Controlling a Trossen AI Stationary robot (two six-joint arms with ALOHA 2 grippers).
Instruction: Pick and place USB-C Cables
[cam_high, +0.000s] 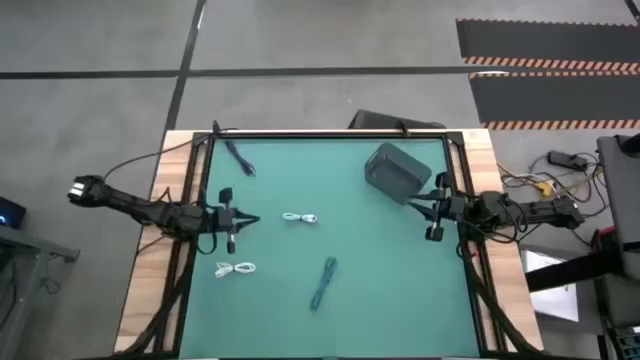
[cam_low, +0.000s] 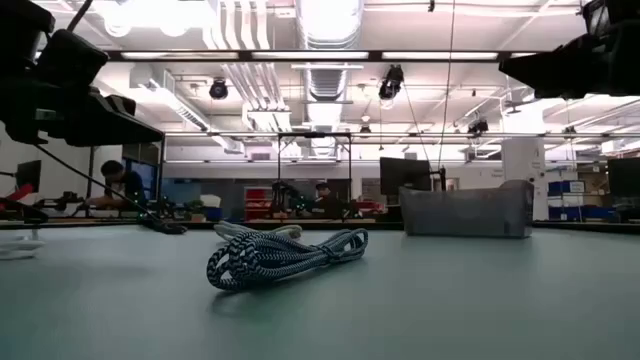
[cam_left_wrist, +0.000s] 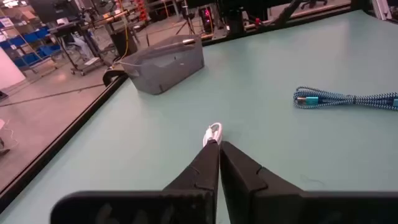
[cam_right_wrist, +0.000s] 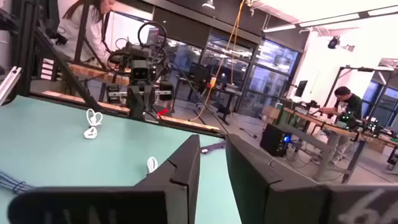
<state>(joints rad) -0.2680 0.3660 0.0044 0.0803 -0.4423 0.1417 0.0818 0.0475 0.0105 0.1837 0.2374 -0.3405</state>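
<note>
Your left gripper (cam_high: 250, 220) hangs over the green table (cam_high: 380, 300) with fingers pressed together, empty, one white cable (cam_high: 300, 218) just ahead of it. Your right gripper (cam_high: 415, 203) sits beside the grey bin (cam_high: 395, 170), jaws a little apart, holding nothing. You've got a second white cable (cam_high: 235, 268), the teal cable (cam_high: 323, 283) and the dark blue cable (cam_high: 240, 158) loose on the table. No readable writing anywhere.
</note>
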